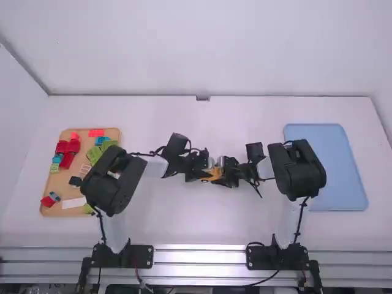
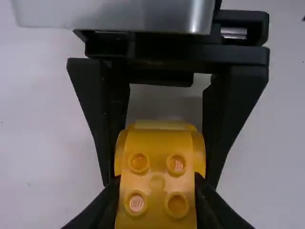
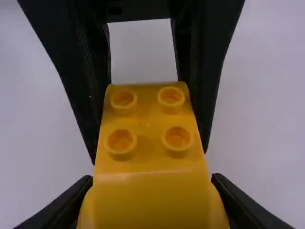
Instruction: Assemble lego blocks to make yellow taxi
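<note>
Gripping opposite ends of yellow lego taxi body (image 2: 157, 186), studs showing: left gripper (image 1: 207, 176) and right gripper (image 1: 224, 174), each with fingers closed against its sides, between the arms near mid-table.

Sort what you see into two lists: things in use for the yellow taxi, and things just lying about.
In use:
yellow piece, held by both grippers
left gripper
right gripper

Lying about, as far as one can judge now:
red blocks
green blocks
tan tray under them
blue tray
</note>
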